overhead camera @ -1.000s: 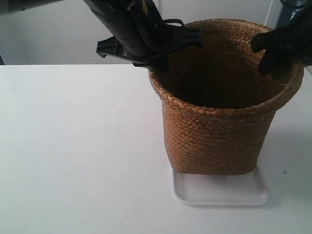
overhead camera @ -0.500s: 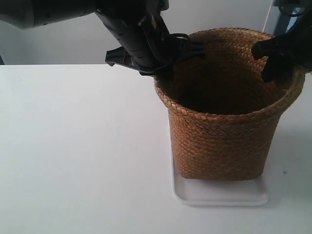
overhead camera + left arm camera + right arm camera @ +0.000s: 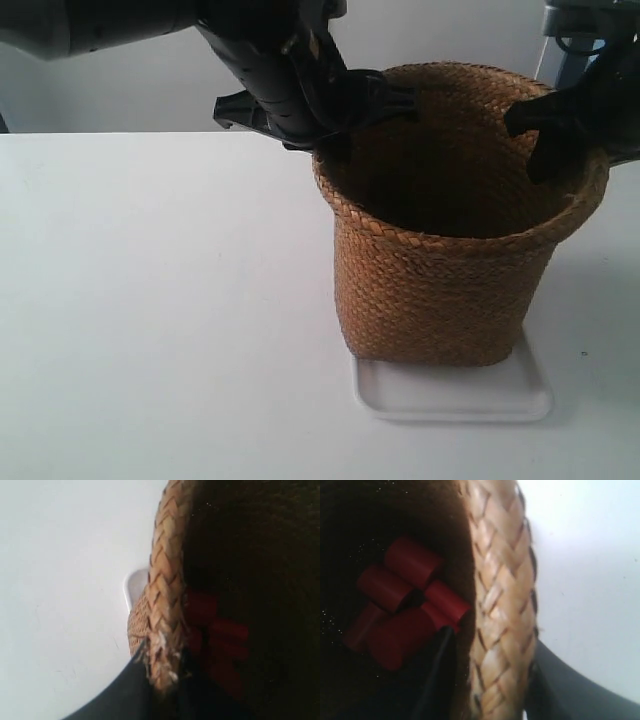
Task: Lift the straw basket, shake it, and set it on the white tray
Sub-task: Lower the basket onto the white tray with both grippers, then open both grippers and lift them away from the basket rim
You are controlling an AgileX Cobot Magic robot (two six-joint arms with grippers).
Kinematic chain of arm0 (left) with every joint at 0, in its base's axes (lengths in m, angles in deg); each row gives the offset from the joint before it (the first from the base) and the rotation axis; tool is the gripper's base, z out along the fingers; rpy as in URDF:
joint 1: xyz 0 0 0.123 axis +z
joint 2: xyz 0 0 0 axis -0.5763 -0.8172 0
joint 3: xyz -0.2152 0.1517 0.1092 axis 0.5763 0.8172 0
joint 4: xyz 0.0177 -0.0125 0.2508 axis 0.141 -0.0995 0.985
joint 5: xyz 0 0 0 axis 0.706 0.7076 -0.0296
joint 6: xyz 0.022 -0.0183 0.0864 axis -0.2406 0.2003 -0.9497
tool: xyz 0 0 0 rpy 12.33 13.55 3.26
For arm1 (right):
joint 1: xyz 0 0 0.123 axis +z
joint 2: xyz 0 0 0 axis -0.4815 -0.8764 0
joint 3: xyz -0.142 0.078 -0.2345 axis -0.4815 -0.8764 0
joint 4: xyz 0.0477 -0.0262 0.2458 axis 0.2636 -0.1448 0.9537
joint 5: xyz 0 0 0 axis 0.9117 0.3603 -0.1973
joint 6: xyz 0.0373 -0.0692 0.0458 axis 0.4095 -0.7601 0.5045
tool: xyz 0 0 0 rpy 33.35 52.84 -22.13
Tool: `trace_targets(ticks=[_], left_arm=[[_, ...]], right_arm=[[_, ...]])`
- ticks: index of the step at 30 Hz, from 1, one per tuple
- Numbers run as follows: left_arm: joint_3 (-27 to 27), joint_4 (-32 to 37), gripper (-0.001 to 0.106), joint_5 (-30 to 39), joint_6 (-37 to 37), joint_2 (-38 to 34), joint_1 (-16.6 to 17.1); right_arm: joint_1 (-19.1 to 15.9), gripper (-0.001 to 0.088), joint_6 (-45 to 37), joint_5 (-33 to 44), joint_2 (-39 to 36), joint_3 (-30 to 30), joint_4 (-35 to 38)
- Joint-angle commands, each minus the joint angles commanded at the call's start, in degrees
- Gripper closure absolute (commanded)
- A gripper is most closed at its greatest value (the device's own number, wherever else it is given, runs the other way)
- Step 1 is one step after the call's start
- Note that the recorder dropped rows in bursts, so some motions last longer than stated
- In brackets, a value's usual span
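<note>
The straw basket point(image 3: 445, 270) stands upright over the back part of the white tray point(image 3: 455, 398); whether its base touches the tray I cannot tell. The gripper of the arm at the exterior view's left point(image 3: 335, 140) clamps the braided rim on that side. The other arm's gripper point(image 3: 545, 135) clamps the opposite rim. In the left wrist view my left gripper point(image 3: 162, 685) is shut on the rim point(image 3: 165, 600), one finger outside and one inside. My right gripper point(image 3: 495, 695) is shut on the rim point(image 3: 502, 595) likewise. Red cylinders point(image 3: 407, 605) lie in the dark interior.
A white table point(image 3: 160, 300) stretches wide toward the exterior view's left and front. A corner of the tray point(image 3: 134, 585) shows beside the basket wall in the left wrist view. A pale wall stands behind the arms.
The basket swung toward the exterior view's right and dropped a little, then came back to the left, its right side sinking slightly. Both grippers kept their hold on the rim.
</note>
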Motion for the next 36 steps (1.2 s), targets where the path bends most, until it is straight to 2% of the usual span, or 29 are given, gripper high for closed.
trace_targets(ticks=[8, 10, 12, 14, 19, 21, 25, 32, 36], left_arm=[[0.0, -0.54, 0.105, -0.45, 0.0, -1.84, 0.0], [0.0, -0.65, 0.105, -0.45, 0.0, -1.84, 0.0], [0.0, -0.8, 0.102, -0.45, -0.12, -1.84, 0.0], [0.0, -0.8, 0.091, -0.23, -0.79, -1.84, 0.0], [0.0, -0.69, 0.053, 0.02, -1.16, -1.84, 0.0], [0.0, -0.41, 0.043, 0.02, -1.16, -1.62, 0.0], [0.0, -0.29, 0.034, 0.52, -2.53, -0.76, 0.0], [-0.03, 0.13, 0.033, 1.15, -2.64, 2.68, 0.0], [-0.03, 0.13, 0.033, 5.13, -5.7, 5.22, 0.0]], right_arm=[[0.0, 0.0854, 0.0, 0.38, -0.03, 0.0, -2.73], [0.0, 0.0794, 0.0, 0.38, -0.03, 0.0, -2.85], [0.0, 0.0696, 0.0, 0.23, -0.03, 0.0, -2.85], [0.0, 0.0599, 0.0, 0.23, -0.03, 0.0, -2.85], [0.0, 0.0378, 0.0, -0.28, 0.07, 0.0, -2.59], [0.0, 0.0312, -0.1, -0.54, 0.46, 0.1, -1.86], [0.0, 0.0285, -0.2, -0.67, 3.45, 0.21, -1.98], [0.0, 0.0285, -0.34, -1.57, 10.19, 0.21, -2.55], [0.0, 0.0286, -0.34, 0.03, 14.18, 0.21, -2.55]])
